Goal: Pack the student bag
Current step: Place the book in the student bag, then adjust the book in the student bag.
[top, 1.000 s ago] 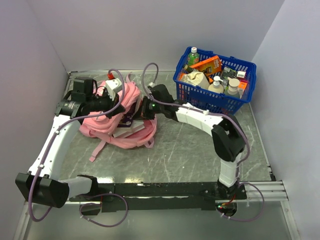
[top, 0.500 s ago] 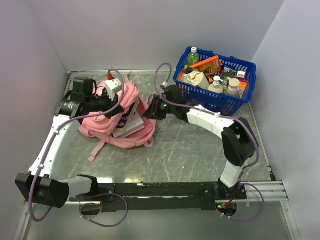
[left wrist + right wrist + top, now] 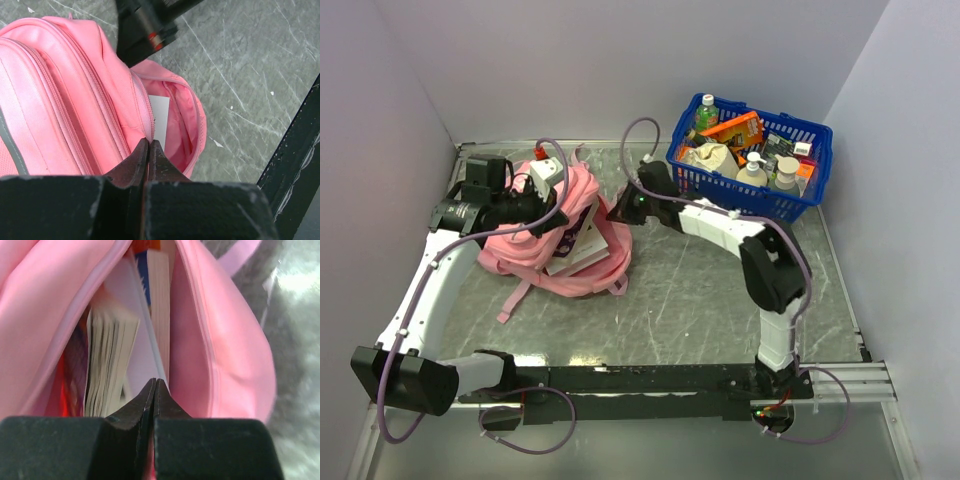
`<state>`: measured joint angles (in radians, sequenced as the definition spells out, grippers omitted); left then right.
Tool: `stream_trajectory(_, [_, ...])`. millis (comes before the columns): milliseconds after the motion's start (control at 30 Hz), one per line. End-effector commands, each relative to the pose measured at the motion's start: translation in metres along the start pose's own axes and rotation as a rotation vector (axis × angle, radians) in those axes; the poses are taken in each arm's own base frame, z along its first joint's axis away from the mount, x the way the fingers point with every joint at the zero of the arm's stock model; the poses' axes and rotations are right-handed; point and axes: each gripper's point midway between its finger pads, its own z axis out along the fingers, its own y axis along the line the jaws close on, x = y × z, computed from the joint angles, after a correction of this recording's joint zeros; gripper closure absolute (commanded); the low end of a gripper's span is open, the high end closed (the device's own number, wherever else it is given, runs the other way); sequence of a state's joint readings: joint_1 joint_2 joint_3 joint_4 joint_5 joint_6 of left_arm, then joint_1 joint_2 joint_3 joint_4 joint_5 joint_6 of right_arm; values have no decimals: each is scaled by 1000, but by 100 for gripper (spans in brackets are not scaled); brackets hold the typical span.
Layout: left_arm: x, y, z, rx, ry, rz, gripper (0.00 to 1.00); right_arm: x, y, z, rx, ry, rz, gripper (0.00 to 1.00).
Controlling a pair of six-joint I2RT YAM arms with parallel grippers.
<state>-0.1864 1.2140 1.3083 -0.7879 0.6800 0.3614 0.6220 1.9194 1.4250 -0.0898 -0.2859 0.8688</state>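
Note:
The pink student bag (image 3: 525, 250) lies at the table's left with its main opening facing right. My left gripper (image 3: 558, 207) is shut on the bag's zipper edge and holds the opening up; in the left wrist view the jaws (image 3: 149, 144) pinch the pink fabric (image 3: 60, 100). My right gripper (image 3: 619, 213) is shut and empty at the mouth of the bag. In the right wrist view its tips (image 3: 156, 383) point into the bag (image 3: 235, 350) at several books (image 3: 107, 360) standing inside. The books also show from above (image 3: 582, 243).
A blue plastic basket (image 3: 750, 205) with bottles and packets stands at the back right, close behind my right arm. Pink straps (image 3: 515, 300) trail from the bag toward the front. Side walls close in the table on the left and right.
My right gripper has shifted toward the back and is still at the bag's opening. The books show more clearly in the bag. The left gripper has kept its hold.

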Motion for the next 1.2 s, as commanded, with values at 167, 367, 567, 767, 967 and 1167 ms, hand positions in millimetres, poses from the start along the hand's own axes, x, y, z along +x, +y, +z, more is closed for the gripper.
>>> stream_trajectory(167, [-31, -4, -13, -4, -89, 84, 99, 44, 54, 41, -7, 64, 14, 100])
stream_trajectory(367, [-32, -5, -11, 10, -95, 73, 99, 52, 94, 43, -127, 69, 23, 100])
stream_trajectory(567, [-28, -4, -12, -2, -82, 86, 99, 32, 56, 20, -65, -15, 84, 100])
stream_trajectory(767, [-22, -6, -9, 13, -71, 67, 99, 2, 32, 25, 16, -114, 147, 100])
stream_trajectory(967, [-20, -7, -8, 20, -70, 64, 99, -12, 51, 45, -49, -180, 296, 100])
stream_trajectory(1167, [-10, -14, 1, 92, -48, 30, 99, -25, 85, 62, -135, -196, 299, 100])
